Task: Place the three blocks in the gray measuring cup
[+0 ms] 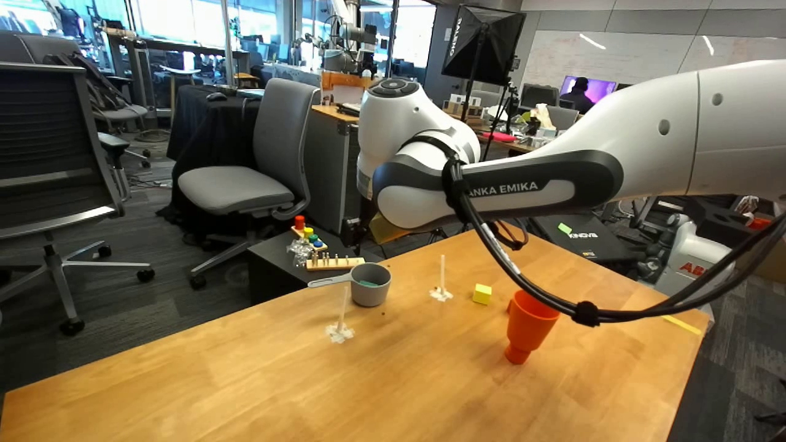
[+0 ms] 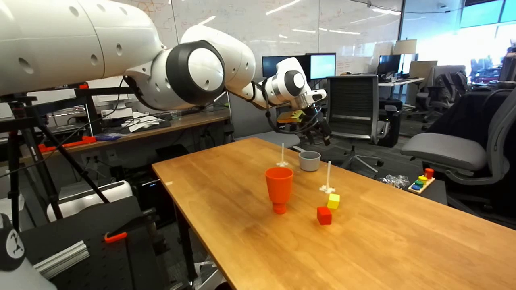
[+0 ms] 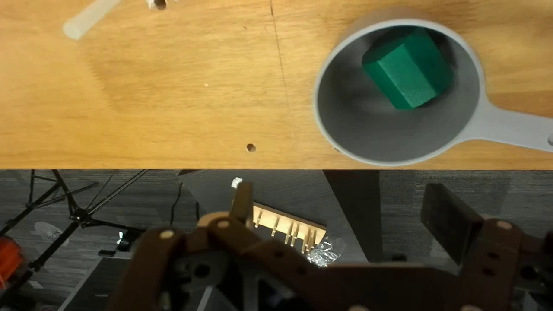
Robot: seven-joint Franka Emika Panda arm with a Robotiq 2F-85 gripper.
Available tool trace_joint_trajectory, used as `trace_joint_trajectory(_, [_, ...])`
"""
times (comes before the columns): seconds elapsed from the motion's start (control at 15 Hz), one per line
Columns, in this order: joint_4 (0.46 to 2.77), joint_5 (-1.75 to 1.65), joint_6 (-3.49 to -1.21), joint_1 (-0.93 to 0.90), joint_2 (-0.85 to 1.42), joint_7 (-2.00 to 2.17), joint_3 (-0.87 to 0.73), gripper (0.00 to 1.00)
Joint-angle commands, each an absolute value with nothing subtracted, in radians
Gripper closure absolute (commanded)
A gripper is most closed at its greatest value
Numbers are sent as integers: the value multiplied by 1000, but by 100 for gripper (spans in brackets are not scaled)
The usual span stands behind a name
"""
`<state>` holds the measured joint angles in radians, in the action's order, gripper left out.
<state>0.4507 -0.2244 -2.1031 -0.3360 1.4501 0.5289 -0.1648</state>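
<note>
End effector: jaws spread wide, raised near the gray measuring cup. That cup contains the green block. Yellow block and red block sit on the worktop near the upright red cup, inner base hidden.

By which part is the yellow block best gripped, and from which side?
Probably two opposite upright faces, from straight above: the yellow block is cube-like with its top uncovered, while the nearby peg and red block could hinder a sideways approach.

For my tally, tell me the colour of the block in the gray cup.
The block is green; the wrist view shows it best.
</note>
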Motion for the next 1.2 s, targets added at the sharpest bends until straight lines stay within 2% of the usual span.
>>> trace_joint_trajectory(0.0, [451,-216,-2103,-338,1450,527,-172,0])
trace_joint_trajectory(0.33, [449,-234,-2097,-372,1416,535,-188,0])
trace_joint_trajectory(0.8, [433,-256,-2093,-320,1335,526,-243,0])
trace_joint_trajectory(1.13, [436,-240,-2117,-282,1375,572,-242,0])
